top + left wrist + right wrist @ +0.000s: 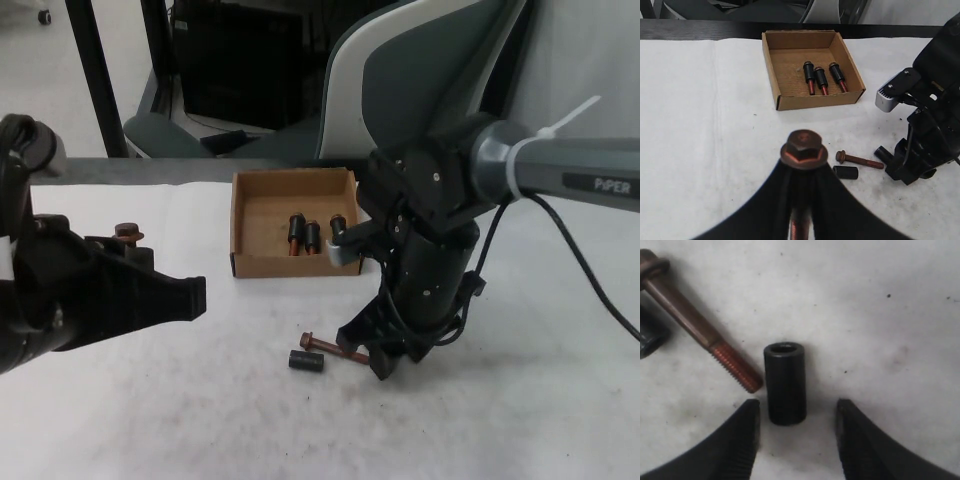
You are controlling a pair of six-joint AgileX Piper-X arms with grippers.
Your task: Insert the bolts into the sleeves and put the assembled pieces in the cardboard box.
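Three assembled pieces are already laid in the cardboard box. A bolt is clamped in the left gripper; a sleeve on the bench is straddled by the right gripper, fingers spread. Next, closing on that sleeve is judged to be required.

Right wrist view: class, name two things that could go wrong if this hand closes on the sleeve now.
1. Only the near end of the sleeve lies between the fingers of the open right hand, so a shallow pinch might let it slip or roll away.
2. The threaded tip of the loose bolt lies close beside the sleeve, near one finger; closing could knock the bolt or catch it as well.
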